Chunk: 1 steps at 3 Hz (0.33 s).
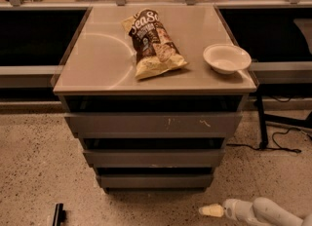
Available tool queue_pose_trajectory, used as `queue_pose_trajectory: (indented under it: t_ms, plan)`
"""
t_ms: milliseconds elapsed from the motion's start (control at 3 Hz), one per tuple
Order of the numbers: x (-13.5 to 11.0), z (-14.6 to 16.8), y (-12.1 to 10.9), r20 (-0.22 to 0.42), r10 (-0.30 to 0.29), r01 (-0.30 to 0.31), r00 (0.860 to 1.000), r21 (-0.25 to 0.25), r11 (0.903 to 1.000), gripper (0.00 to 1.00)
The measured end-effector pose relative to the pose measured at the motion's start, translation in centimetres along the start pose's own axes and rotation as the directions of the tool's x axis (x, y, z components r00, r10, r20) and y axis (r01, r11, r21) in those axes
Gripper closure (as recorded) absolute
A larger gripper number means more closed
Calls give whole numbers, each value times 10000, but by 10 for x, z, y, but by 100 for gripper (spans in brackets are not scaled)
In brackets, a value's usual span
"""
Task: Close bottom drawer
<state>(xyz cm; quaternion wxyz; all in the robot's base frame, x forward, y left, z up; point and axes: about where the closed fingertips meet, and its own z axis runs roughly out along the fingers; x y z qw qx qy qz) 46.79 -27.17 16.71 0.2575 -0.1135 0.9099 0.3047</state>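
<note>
I am watching the bottom drawer [155,180] sitting lowest in the cabinet [153,123], dark gap above; my gripper [212,211] is hanging low to its right, apart; I cannot tell its grip.

1. The gripper [210,211] hangs low at the lower right, just above the floor [146,208], below and right of the bottom drawer [155,181].
2. Open floor lies between them and along the drawer's front.
3. A black object [58,214] lies well left.
4. Cables [287,140] trail right of the cabinet.
</note>
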Motion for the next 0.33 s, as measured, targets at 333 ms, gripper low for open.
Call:
queue_pose_trajectory:
  t_ms: [333]
  plan:
    - [0, 0, 0, 0, 0, 0, 10000, -1, 10000, 0]
